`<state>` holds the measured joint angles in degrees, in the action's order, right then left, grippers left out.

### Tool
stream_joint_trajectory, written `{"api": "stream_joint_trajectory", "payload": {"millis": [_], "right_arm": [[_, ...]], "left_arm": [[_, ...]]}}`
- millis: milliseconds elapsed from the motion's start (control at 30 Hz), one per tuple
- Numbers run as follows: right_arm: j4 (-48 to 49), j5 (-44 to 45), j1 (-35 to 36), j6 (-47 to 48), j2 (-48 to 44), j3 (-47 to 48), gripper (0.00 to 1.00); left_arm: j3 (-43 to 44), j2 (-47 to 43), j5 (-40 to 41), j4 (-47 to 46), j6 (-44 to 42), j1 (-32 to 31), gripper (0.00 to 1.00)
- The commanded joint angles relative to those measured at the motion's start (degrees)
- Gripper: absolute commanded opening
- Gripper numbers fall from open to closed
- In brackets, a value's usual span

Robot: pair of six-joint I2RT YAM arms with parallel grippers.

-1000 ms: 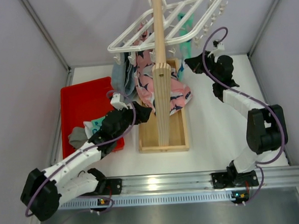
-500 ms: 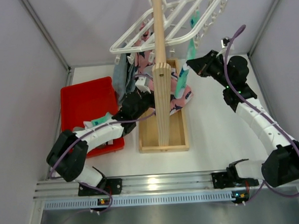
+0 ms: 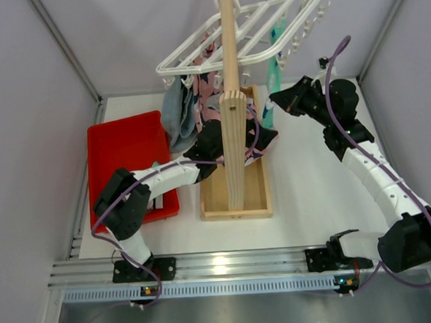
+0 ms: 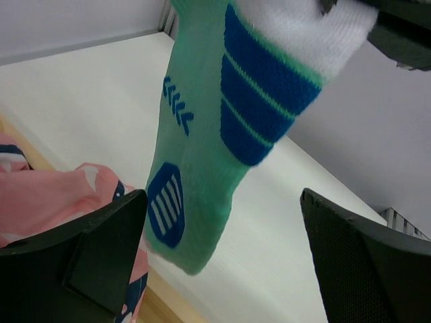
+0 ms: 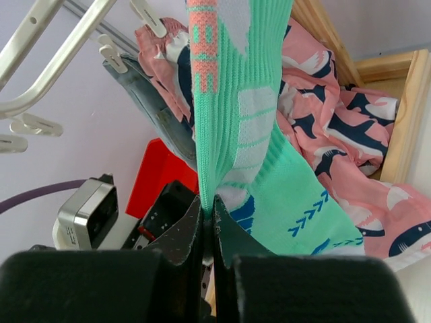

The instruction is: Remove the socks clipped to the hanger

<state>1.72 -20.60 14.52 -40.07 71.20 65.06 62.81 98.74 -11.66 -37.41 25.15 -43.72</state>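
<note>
The white grid hanger (image 3: 244, 31) hangs from the top of the wooden post; its bars and clips also show in the right wrist view (image 5: 40, 40). A teal-green sock (image 3: 272, 77) with blue and white marks hangs from a clip at its right side. My right gripper (image 3: 283, 99) is shut on this sock, pinching its folded edge (image 5: 214, 202). My left gripper (image 3: 261, 135) reaches past the post and is open below the sock. The sock's lower end (image 4: 202, 168) hangs just above the gap between the left gripper's spread fingers (image 4: 87, 256), touching neither.
A tall wooden post (image 3: 231, 94) stands in a wooden box base (image 3: 236, 197). A pink cloth with navy print (image 5: 350, 134) and a blue-grey cloth (image 3: 177, 112) hang from the hanger behind the post. A red tray (image 3: 123, 149) lies at the left.
My left arm swung from the red tray to the right, past the post, under the sock. My right gripper moved up and now pinches the teal sock.
</note>
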Motion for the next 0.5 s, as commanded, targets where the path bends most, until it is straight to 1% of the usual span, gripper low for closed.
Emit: {"api": "stream_joint_trajectory", "payload": {"millis": [0, 100, 167, 200, 233, 267, 300, 333, 367, 400, 433, 467], "right_arm": [[-0.6, -1.5, 0.4, 0.0, -1.9, 3.1, 0.00], [-0.3, -2.3, 0.4, -0.6, -2.3, 3.2, 0.00], [-0.4, -2.3, 0.4, -0.7, -2.4, 3.1, 0.00], [-0.4, -2.3, 0.4, -0.8, -2.6, 3.1, 0.00], [-0.2, -2.4, 0.4, -0.8, -2.7, 3.1, 0.00], [-0.2, -2.5, 0.4, -0.6, -2.9, 3.1, 0.00], [-0.2, -2.3, 0.5, -0.4, -3.2, 3.1, 0.00], [-0.3, -2.0, 0.5, 0.0, -3.3, 3.1, 0.01], [-0.4, -1.6, 0.1, 0.3, -3.3, 3.5, 0.04], [-0.4, -1.3, -0.2, 0.8, -3.3, 3.8, 0.18], [-0.5, -1.4, -0.5, 1.0, -3.1, 4.2, 0.27], [-0.6, -2.0, -1.5, 1.9, -2.5, 5.2, 0.41]], "left_arm": [[5.2, 2.6, 0.5, -3.9, -1.6, -0.3, 0.98], [7.6, 4.4, 1.5, -3.8, -1.7, -0.4, 0.98], [8.6, 5.2, 1.9, -3.8, -2.1, -0.4, 0.88], [9.5, 5.5, 1.6, -3.8, -2.4, -0.4, 0.80], [9.9, 5.8, 1.5, -3.9, -2.2, -0.3, 0.63], [10.3, 5.9, 1.8, -3.8, -1.8, -0.4, 0.19], [10.7, 6.0, 1.5, -3.2, -1.0, -0.4, 0.00], [11.0, 5.9, 1.2, -2.4, -0.7, -0.3, 0.00], [11.0, 5.7, 0.3, -2.4, -0.1, -0.3, 0.00], [11.0, 5.4, 0.2, -2.4, 0.4, -0.3, 0.00], [10.8, 5.2, 0.1, -2.4, 0.7, -0.3, 0.00], [10.6, 4.8, -0.5, -2.4, 1.3, -0.3, 0.00]]}}
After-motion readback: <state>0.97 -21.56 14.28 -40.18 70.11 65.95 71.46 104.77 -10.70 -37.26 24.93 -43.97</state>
